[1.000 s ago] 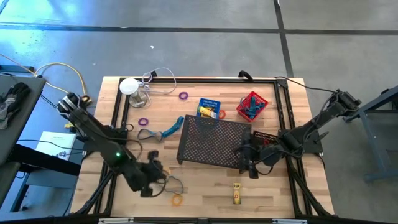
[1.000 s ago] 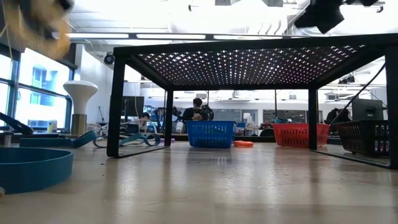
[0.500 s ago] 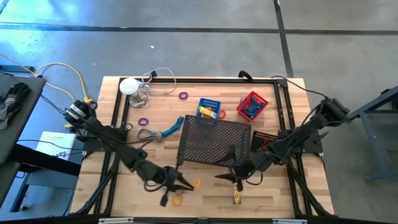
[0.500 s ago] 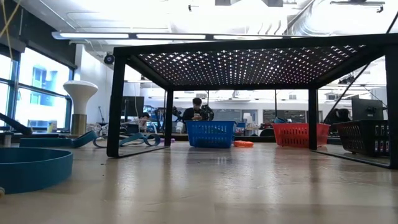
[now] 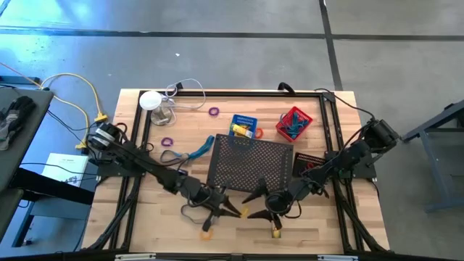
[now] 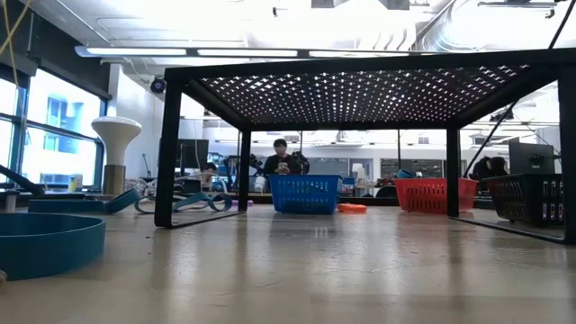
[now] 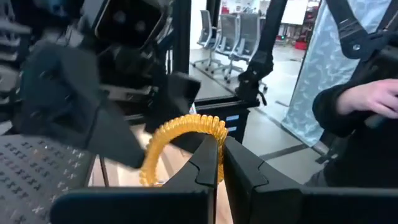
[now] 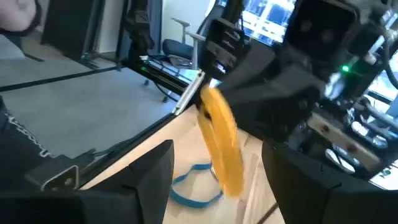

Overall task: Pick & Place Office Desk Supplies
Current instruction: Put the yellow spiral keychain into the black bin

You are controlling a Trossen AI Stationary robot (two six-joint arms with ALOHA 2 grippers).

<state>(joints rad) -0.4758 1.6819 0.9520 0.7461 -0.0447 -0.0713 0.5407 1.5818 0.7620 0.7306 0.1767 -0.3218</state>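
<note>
Left tool [image 5: 233, 212]: fingers [image 7: 208, 163] pinched together on a yellow coil ring [image 7: 180, 134], raised above the near edge of the counter [image 5: 326, 232], just in front of the black mesh tray [image 5: 250, 165].
Right tool [image 5: 259, 204]: spread wide, holding nothing, facing the left tool with the coil ring between the two.
Yellow coil ring: upright in the left tool's grip, clear of the wood; it shows in both wrist views.
Yellow packet [image 5: 275, 228]: on the counter just near of the right tool.
Blue basket [image 5: 244, 124]: far of the mesh tray, yellow items inside.
Red basket [image 5: 293, 122]: right of the blue basket, dark and blue loops inside.
Purple rings [image 5: 214, 112]: far left of the counter, well apart from both tools.
Person [image 6: 282, 158]: in the room beyond the counter.
</note>
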